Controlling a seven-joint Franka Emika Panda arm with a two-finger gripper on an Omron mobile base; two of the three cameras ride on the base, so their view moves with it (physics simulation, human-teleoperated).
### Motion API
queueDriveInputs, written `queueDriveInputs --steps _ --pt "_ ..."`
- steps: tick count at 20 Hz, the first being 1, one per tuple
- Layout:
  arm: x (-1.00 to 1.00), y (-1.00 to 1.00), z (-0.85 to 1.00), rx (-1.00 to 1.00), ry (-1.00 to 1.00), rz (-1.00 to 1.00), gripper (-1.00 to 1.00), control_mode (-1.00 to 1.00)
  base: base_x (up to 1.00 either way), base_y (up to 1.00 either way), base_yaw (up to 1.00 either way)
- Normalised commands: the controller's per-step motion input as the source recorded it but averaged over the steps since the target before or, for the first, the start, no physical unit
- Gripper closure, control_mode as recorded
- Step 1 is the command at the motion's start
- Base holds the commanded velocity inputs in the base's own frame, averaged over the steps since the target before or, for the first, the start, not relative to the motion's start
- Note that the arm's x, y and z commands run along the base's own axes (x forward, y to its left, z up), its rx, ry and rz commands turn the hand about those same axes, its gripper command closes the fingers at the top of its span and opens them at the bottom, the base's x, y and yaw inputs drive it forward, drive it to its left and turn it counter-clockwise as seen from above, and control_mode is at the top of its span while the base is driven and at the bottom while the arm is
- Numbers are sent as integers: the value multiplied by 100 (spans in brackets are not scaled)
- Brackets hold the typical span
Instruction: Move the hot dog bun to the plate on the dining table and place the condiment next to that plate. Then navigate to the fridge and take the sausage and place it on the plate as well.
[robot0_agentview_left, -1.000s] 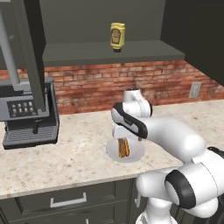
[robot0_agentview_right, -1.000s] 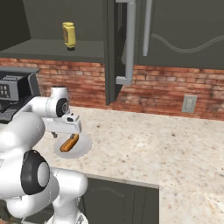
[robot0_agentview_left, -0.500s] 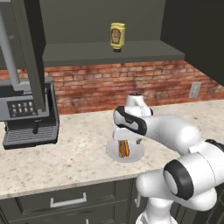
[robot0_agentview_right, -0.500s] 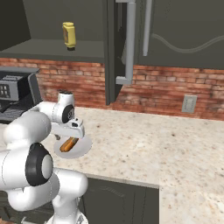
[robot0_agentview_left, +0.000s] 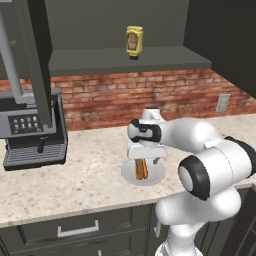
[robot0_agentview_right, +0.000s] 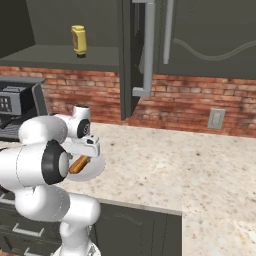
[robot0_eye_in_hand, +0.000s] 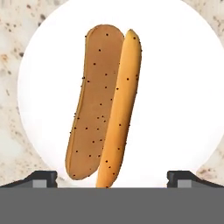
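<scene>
Gripper (robot0_agentview_left: 142, 161) spread wide, holding nothing, poised directly over hot dog bun (robot0_eye_in_hand: 105, 105). Bun lies on small white plate (robot0_eye_in_hand: 175, 87) on stone counter (robot0_agentview_left: 75, 180), long axis 12-to-6 in hand view, tips at 12 and 6. Condiment (robot0_agentview_left: 134, 41) on shelf at 12. Risk: smooth plate may skid on contact; bun soft, hard squeeze could crush or split it.

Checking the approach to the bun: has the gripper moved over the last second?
Yes. The gripper has dropped closer to the small white plate holding the hot dog bun; its jaws are open.
</scene>
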Motion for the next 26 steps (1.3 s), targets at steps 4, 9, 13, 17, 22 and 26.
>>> queueDriveInputs --steps 4,9,13,17,22,26 --pt "14 3 -25 0 0 0 -100 -100 0 0 0" --pt "0 3 -28 0 0 0 -100 -100 0 0 0" --pt "0 2 -29 0 0 0 -100 -100 0 0 0" --pt "0 2 -28 0 0 0 -100 -100 0 0 0" --pt "-2 3 -24 0 -2 0 100 -100 0 0 0" --pt "-10 2 -9 1 -13 0 100 -100 0 0 0"
